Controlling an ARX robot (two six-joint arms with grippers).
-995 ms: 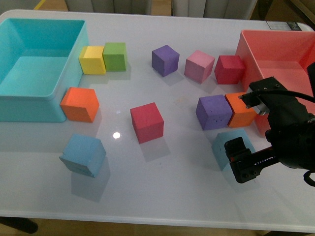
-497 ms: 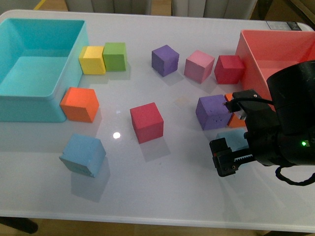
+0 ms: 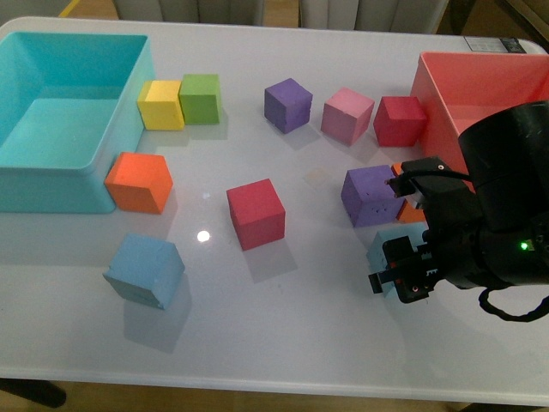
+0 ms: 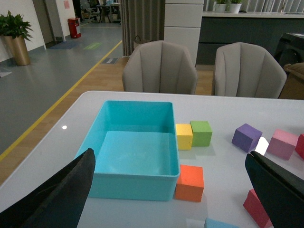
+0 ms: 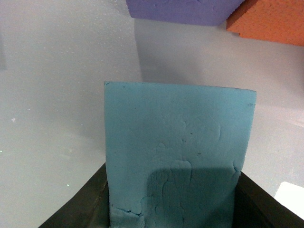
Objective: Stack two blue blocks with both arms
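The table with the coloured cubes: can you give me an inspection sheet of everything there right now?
Surface: white glossy table, no spills seen.
Job's things: one blue block loose at the front left; second blue block inside the right claw, on the table.
Clutter: turquoise bin, coral bin; yellow cube, green cube, pink cube, two orange cubes, two purple cubes, two red cubes.
Claws: left claw open, holding nothing; right claw straddles its block, grip unclear.
Cables: black cable loops off the right arm.
Surroundings: two grey chairs, potted plant.
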